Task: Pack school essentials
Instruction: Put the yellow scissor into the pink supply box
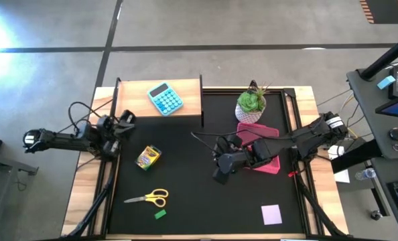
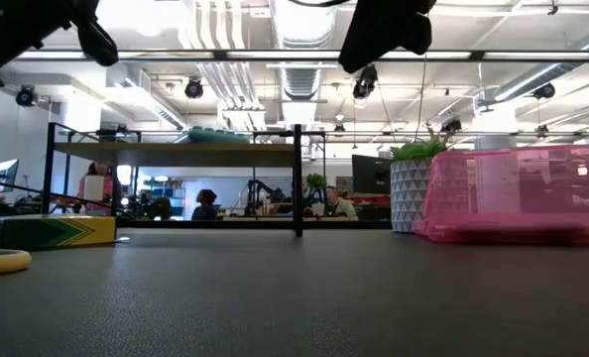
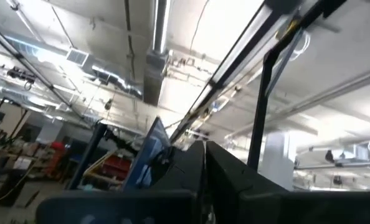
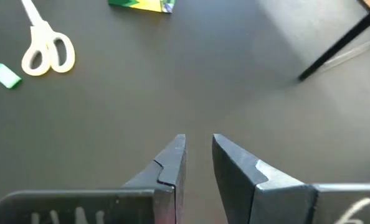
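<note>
Black matting carries the scissors (image 1: 149,197) and crayon box (image 1: 148,157), left of centre. Right gripper (image 1: 220,169) hovers mid-table, jaws narrowly parted, empty. Scissors appear light, rigid, flat-lying; grasp across the handles. Left gripper (image 1: 122,124) closed, parked.

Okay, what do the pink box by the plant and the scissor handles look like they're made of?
The pink box looks like translucent plastic: shapes behind it show dimly through its walls in the low view. The scissors have yellow handles that look like smooth moulded plastic, rounded and evenly coloured; their blades look like pale metal, though they are too small to be sure. The plant stands right beside the box.
</note>
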